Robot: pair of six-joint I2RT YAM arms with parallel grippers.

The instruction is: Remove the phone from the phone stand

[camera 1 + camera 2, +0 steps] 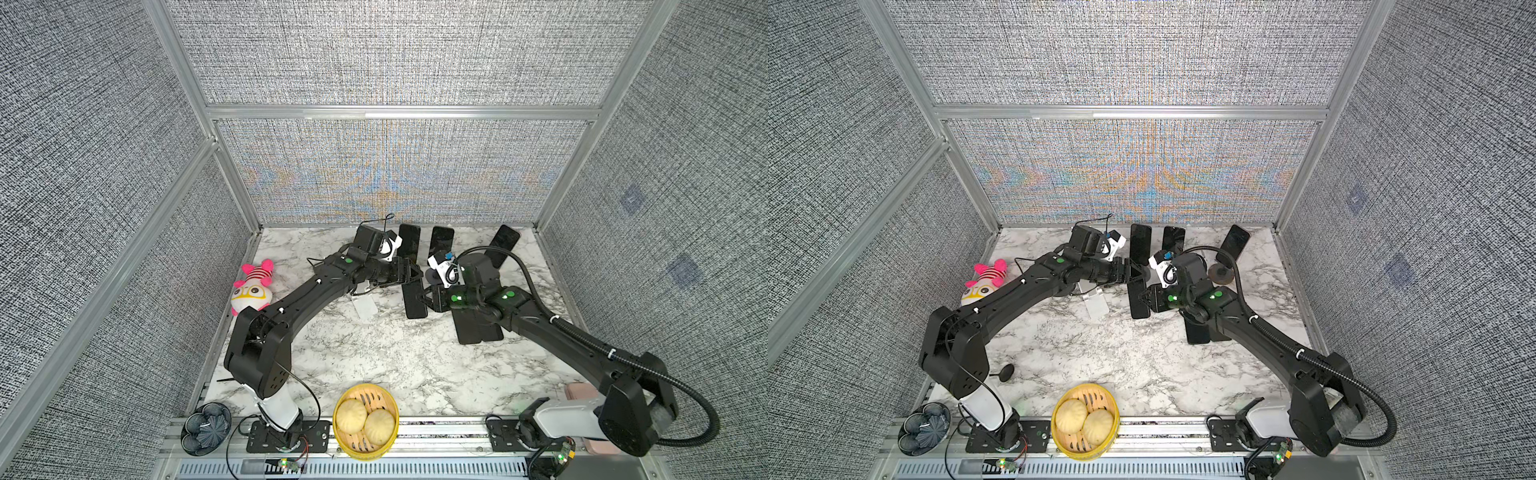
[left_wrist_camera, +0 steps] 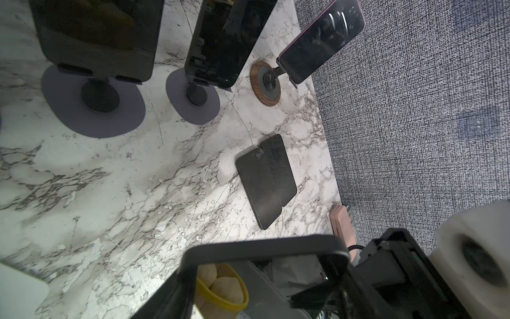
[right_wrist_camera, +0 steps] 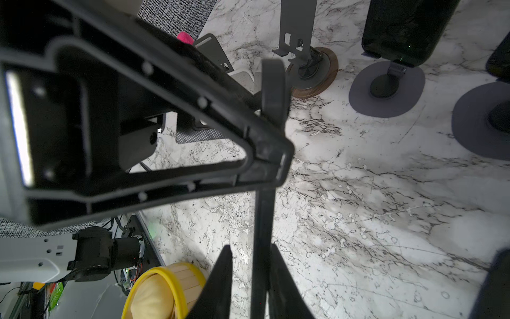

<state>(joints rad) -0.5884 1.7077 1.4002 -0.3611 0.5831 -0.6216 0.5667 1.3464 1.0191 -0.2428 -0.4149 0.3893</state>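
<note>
Right wrist view: the phone (image 3: 260, 248) sits edge-on between the fingers of the right hand (image 3: 249, 247). One finger touches it and a sliver of tabletop (image 3: 386, 207) shows beside the other, so a firm pinch cannot be confirmed. In both top views the left hand (image 1: 410, 275) clamps the phone's far end, off the empty wood-ringed phone stand (image 3: 311, 71).

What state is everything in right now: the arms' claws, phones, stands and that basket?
phone, lifted clear of the table, between both grippers
left gripper, closed on the phone's upper end
right gripper, fingers either side of the phone; grip unclear
wood-based stand, empty
white stand, empty
rear phones, resting on rear stands
flat phones, lying overlapped
steamer basket, open, two buns inside
</note>
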